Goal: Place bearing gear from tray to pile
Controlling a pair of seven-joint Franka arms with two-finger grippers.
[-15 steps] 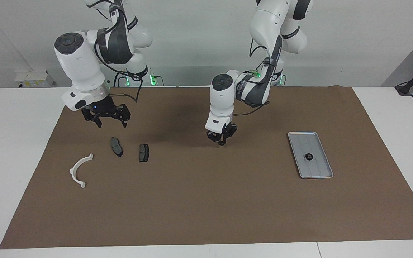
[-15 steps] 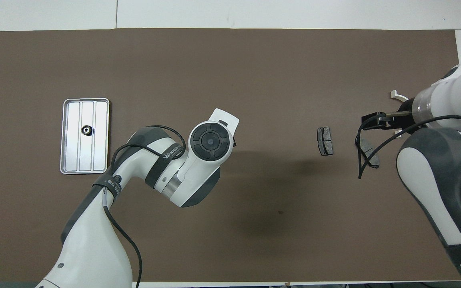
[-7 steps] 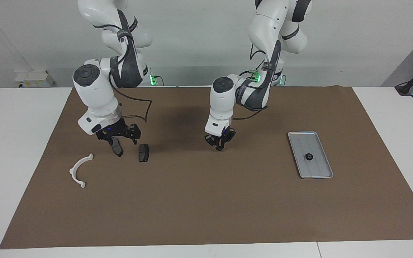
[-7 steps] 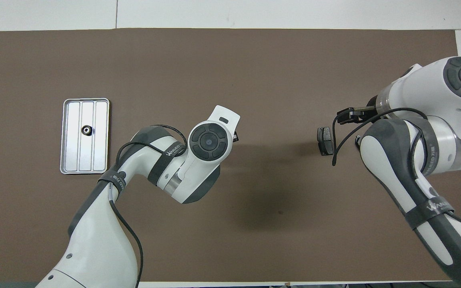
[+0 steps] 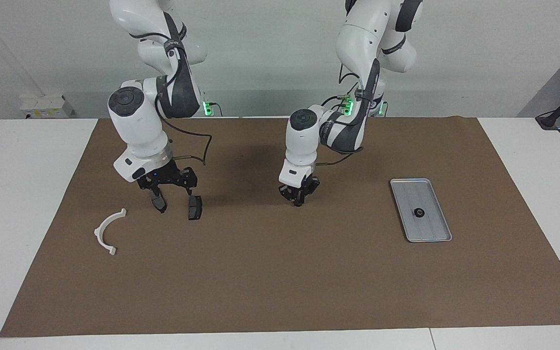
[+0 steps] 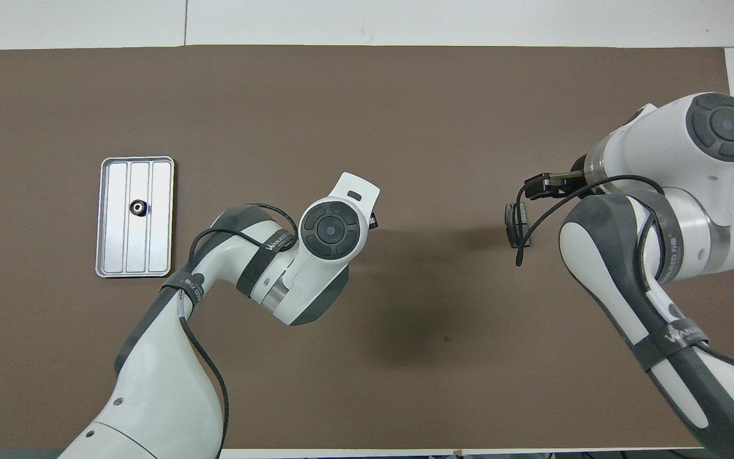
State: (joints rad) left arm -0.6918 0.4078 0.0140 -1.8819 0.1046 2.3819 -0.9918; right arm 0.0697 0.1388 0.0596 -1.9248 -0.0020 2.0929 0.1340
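Note:
The bearing gear [image 5: 419, 212] [image 6: 138, 206], small, dark and round, lies in the middle of the silver tray [image 5: 428, 196] [image 6: 105, 217] toward the left arm's end of the table. The pile is at the right arm's end: a white curved bracket [image 5: 109, 230] and two dark brake pads [image 5: 195, 207] [image 6: 516, 228]. My right gripper [image 5: 168, 190] hangs open high over the pads. My left gripper [image 5: 299, 200] points down over the mat's middle, nearly shut on something small, well away from the tray.
A brown mat [image 5: 280, 272] covers most of the white table [image 5: 27, 194]. In the overhead view the right arm hides the bracket and one pad, and the left wrist hides its own gripper.
The right arm has swung in from the mat's edge toward the middle and sunk a little, still high over the brake pads. The left gripper has dipped slightly, almost in place.

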